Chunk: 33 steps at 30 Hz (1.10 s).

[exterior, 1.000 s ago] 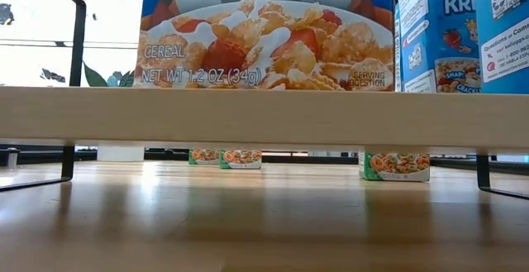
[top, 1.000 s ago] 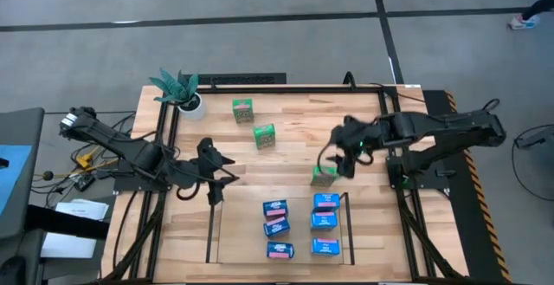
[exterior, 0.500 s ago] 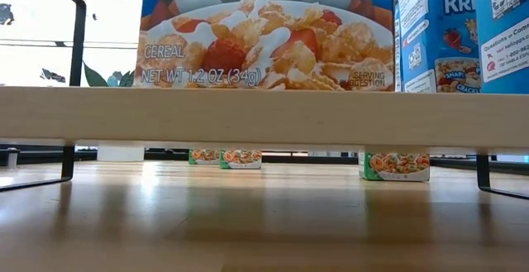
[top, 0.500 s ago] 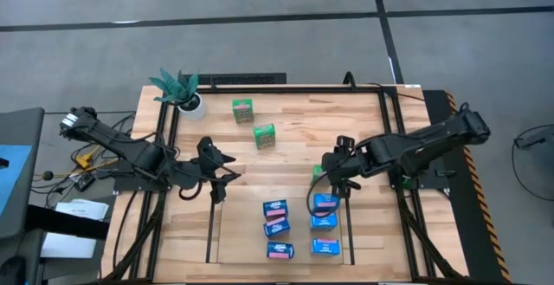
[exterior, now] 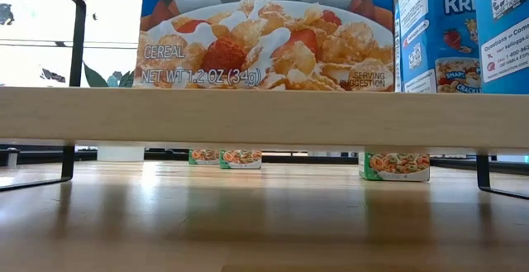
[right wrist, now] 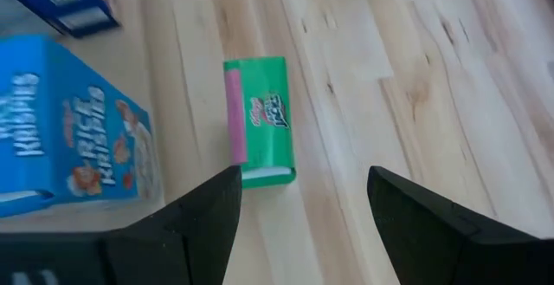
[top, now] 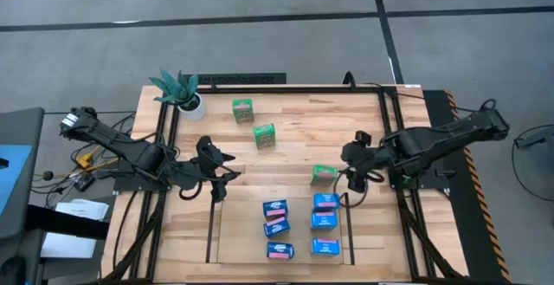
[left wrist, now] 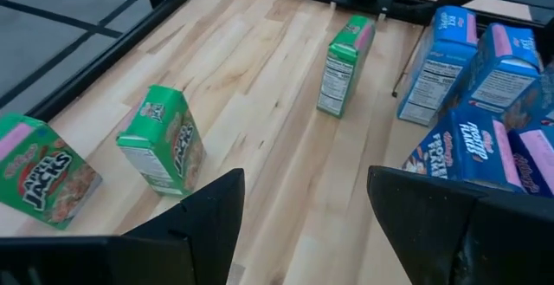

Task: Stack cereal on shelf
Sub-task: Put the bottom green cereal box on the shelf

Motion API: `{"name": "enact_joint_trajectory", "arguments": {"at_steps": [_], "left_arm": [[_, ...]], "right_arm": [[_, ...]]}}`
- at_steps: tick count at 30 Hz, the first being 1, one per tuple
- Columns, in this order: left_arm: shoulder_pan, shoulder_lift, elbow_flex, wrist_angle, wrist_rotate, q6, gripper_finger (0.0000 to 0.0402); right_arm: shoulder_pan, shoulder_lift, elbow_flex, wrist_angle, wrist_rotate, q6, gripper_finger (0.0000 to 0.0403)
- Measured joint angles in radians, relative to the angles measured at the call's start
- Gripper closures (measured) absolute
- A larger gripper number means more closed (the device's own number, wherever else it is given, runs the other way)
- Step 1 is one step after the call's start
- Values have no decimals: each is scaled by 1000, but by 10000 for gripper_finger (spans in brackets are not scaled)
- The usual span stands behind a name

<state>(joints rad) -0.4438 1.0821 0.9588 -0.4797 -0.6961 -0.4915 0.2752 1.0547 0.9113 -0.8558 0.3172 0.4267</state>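
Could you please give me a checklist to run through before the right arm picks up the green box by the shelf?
1. Right gripper empty: ok, its fingers are open with nothing between them.
2. Green box reachable: ok, it stands on the table beside the right gripper, just outside the shelf.
3. Box free of neighbours: ok, apart from the blue boxes on the shelf.
4. Room on the shelf: ok, bare wood shows on its left part.
5. Left gripper out of the way: ok, it waits open at the shelf's left corner.
6. Two more green boxes: not ok, not yet shelved.
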Motion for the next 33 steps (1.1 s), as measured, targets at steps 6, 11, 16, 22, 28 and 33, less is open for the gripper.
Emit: {"name": "enact_joint_trajectory", "arguments": {"at_steps": [6,11,16,22,28,33], "left_arm": [[0,0,0,0,-12,-6,168],[0,0,0,-1,-21,-27,168],[0,0,0,-4,-24,-46,168],[0,0,0,-3,-26,-49,168],[0,0,0,-5,-27,-55,168],[13,0,0,-9,-26,-55,168]], "right_arm": [[-2,2,-39,49,3,-11,127],[-2,20,-97,137,11,-38,127],[0,7,-151,217,12,-42,127],[0,15,-185,290,12,-66,127],[-1,9,-228,339,11,-69,127],[-2,13,-228,344,15,-98,127]]}}
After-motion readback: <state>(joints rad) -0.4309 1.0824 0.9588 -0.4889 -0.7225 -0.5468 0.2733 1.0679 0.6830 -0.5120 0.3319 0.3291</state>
